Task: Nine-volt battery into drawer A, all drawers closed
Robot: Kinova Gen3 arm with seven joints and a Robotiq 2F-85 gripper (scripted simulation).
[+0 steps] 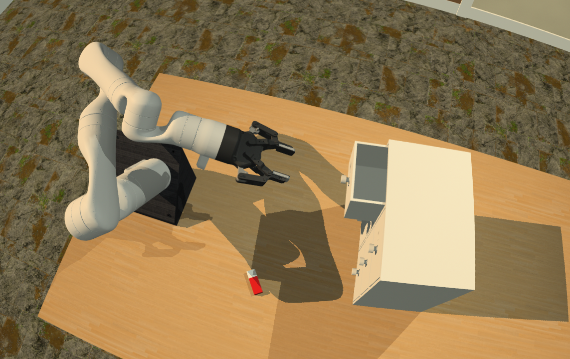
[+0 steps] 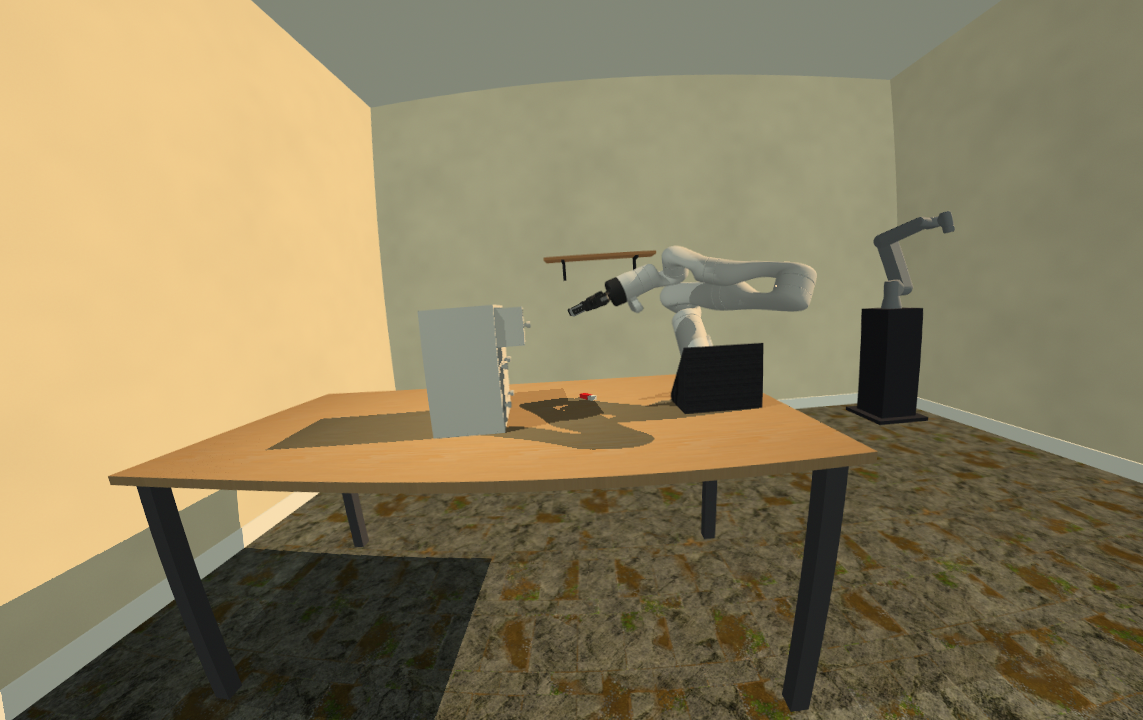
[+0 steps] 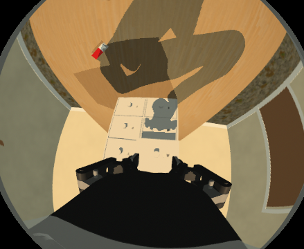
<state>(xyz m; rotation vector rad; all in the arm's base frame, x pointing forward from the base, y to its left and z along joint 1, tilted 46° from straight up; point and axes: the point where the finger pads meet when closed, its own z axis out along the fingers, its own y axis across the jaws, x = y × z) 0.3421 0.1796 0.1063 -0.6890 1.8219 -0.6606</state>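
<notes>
The nine-volt battery [image 1: 255, 283] [image 2: 587, 395] [image 3: 97, 53], red with a pale grey end, lies on the table in front of the chest. The white chest [image 1: 429, 214] [image 2: 463, 371] stands upright, with several knobbed drawers facing the arm. One upper corner drawer [image 1: 365, 210] [image 2: 511, 326] [image 3: 162, 162] sticks well out, roughly level. Its visible inside shows nothing. The other drawers look pushed in. No drawer letters can be read. My gripper [image 1: 290, 164] [image 2: 571, 310] [image 3: 155, 160] is partly open and empty, in the air before the open drawer, away from its knob [image 1: 344, 179] [image 3: 156, 150].
The arm's dark base block [image 1: 152, 178] [image 2: 718, 380] stands on the wooden table [image 1: 166, 294] [image 2: 468, 461], opposite the chest's front. A wall shelf [image 2: 602, 257] and another small arm on a black pedestal [image 2: 891, 358] are beyond the table. Arm and chest shadows cross the tabletop.
</notes>
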